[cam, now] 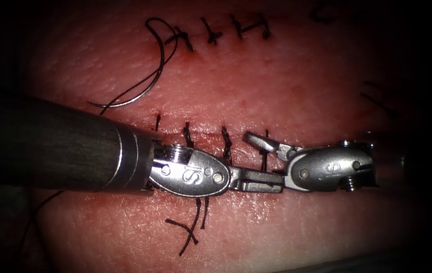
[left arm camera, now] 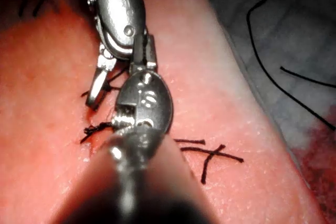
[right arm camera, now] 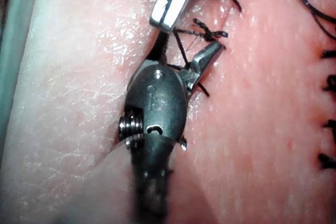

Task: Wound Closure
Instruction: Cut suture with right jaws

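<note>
Steel needle (cam: 147, 83) lying free on tissue (cam: 286, 86); right end effector (cam: 264, 162) open, left end effector (cam: 256, 180) seemingly closed, empty.

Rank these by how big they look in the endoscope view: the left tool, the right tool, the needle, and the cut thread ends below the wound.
1. Left tool, its shaft the widest thing and nearest the camera.
2. Right tool, jaws open.
3. Needle, lying free on the tissue.
4. Cut thread ends.
Needle and thread ends look close in extent; that order is unsure.
</note>
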